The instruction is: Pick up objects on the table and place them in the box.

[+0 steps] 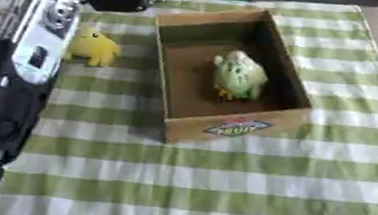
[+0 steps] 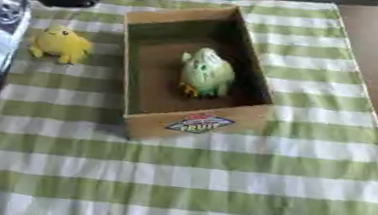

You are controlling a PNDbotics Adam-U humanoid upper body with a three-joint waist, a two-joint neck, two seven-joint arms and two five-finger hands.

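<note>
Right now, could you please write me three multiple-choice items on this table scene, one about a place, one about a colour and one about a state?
1. Where is the green toy?
A. inside the box
B. on the cloth left of the box
C. on the bare wood

2. What colour is the toy lying outside the box?
A. red
B. yellow
C. blue

3. What state is the box in?
A. closed with a lid
B. tipped on its side
C. open at the top

Answers:
1. A, since the green toy lies on the box floor between its walls.
2. B, since a yellow toy sits on the checked cloth left of the box.
3. C, since the head camera looks at an angle into the box.
</note>
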